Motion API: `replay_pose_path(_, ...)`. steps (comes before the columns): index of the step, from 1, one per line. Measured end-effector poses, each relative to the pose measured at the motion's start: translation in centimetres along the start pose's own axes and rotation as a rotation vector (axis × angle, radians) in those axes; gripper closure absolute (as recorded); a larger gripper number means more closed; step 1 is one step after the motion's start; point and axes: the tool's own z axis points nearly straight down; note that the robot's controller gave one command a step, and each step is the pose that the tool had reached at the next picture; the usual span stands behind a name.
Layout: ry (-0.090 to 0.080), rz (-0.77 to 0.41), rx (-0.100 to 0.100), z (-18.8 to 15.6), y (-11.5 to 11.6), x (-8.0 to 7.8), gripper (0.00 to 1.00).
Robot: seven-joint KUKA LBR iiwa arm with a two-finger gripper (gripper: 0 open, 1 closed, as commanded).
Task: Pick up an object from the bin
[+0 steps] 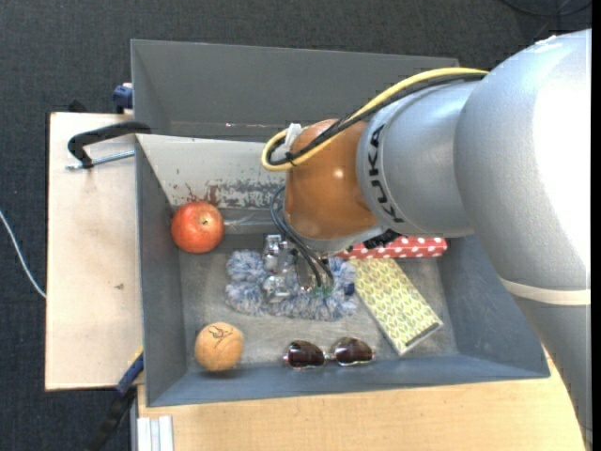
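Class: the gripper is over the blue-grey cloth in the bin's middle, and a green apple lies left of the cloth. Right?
No: the camera view shows the apple is red, not green. The gripper is over the blue-grey cloth, as said.
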Motion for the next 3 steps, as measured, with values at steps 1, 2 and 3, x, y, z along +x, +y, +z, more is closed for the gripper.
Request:
replay_pose_path(1, 0.000, 0.000, 0.000, 0.0, 0.0, 0.0, 1.00)
replay_pose_path(2, 0.007, -0.011, 0.002, -3.7, 0.0, 0.4, 1.00)
replay_pose_path(3, -0.001, -0.003, 0.001, -18.4, 1.2, 0.9, 1.00)
